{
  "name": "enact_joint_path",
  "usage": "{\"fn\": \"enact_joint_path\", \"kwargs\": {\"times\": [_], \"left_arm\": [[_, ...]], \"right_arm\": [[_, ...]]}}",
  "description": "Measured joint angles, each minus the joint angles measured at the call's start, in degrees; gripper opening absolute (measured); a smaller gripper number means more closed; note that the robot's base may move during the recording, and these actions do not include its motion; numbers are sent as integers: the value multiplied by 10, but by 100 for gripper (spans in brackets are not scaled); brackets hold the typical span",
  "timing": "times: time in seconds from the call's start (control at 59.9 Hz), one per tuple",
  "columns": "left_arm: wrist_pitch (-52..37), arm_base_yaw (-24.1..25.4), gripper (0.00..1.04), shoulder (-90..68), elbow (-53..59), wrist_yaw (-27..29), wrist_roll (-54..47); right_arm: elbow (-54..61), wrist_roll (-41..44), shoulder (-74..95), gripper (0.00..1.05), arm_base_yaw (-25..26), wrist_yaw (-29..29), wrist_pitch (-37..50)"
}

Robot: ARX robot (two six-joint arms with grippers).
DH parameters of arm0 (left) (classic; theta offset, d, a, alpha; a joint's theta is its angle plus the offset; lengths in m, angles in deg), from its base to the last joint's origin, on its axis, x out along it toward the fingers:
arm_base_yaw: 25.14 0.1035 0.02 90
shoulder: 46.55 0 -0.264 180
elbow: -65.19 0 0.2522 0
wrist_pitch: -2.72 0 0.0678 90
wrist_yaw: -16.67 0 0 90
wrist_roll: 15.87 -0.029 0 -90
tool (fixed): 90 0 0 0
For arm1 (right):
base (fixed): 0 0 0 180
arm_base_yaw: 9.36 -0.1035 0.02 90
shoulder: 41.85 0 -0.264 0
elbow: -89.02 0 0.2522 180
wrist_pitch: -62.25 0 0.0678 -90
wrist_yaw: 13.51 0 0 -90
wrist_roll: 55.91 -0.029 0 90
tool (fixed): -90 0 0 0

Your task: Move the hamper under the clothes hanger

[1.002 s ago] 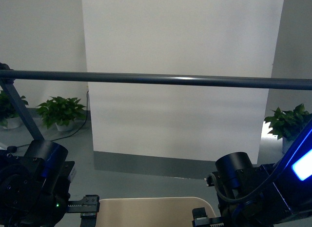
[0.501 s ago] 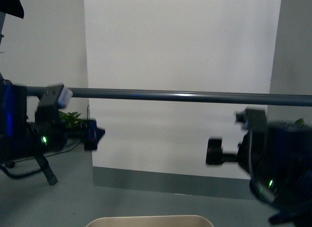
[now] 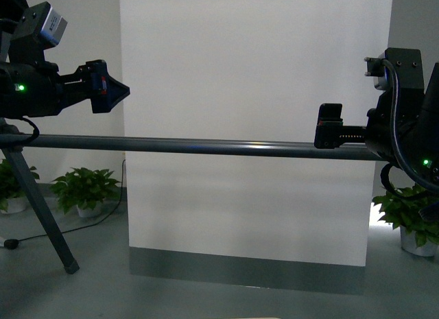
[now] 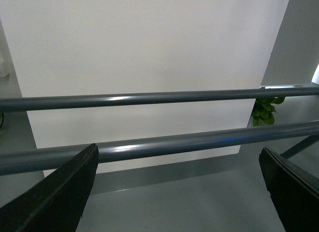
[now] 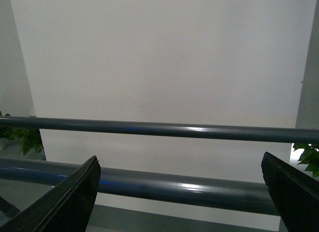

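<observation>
Both arms raised high, level with the clothes hanger (image 3: 206, 147), whose long bar runs left to right across the front view. Left claw (image 3: 110, 94) just above the bar near its splayed leg, right claw (image 3: 329, 127) at bar height; both spread wide and holding nothing, judging by the wrist views. Hamper nowhere clearly in sight, perhaps a pale sliver at the bottom edge, so presumably low, below both claws. Grey floor (image 3: 96, 278), white panel (image 3: 254, 72), potted plants (image 3: 86, 188) beyond.
</observation>
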Motion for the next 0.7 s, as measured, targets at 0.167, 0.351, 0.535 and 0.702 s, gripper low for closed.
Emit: {"fn": "enact_joint_path", "kwargs": {"times": [0.167,0.351,0.535,0.702], "left_arm": [[3,0,98,0,0,0,1],[30,-26,68,88,130,234,-18],[-62,-30,34,191,327,241,-21],[-100,-30,13,238,424,242,-21]], "right_arm": [[3,-1,0,97,2,-1,0],[94,5,-85,72,4,-49,-147],[273,6,-196,38,18,-42,-75],[365,6,-245,17,24,-35,-44]]}}
